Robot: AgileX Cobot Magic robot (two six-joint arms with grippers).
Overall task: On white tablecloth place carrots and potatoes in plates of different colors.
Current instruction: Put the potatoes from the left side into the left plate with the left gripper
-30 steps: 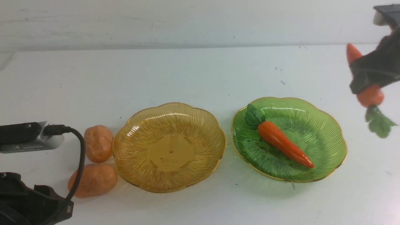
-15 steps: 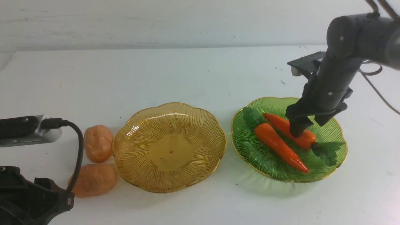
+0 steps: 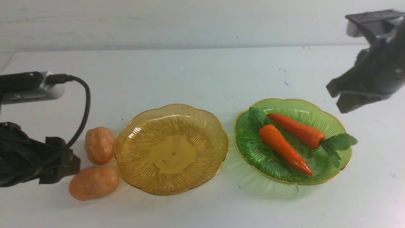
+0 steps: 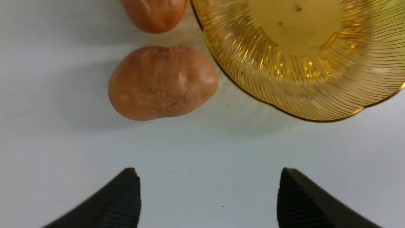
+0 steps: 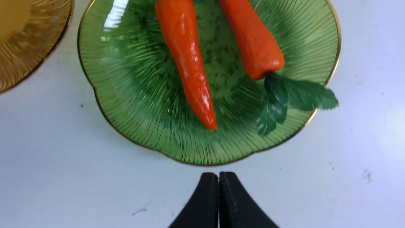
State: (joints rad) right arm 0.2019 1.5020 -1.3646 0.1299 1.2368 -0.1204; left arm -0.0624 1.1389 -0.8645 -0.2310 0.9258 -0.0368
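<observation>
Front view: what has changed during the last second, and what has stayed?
The right gripper carried the second glossy orange carrot into the ribbed green plate, released it, withdrew upward and shut. The left gripper rose, open. The other carrot, the two lumpy orange-brown potatoes and the amber ribbed plate stayed.

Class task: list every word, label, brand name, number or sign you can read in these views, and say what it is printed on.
There is no readable text. The amber-yellow ribbed plastic plate, the green ribbed plastic plate, the two glossy orange toy carrots, the two lumpy orange-brown toy potatoes and the plain white tablecloth bear no lettering, numbers or signs.
</observation>
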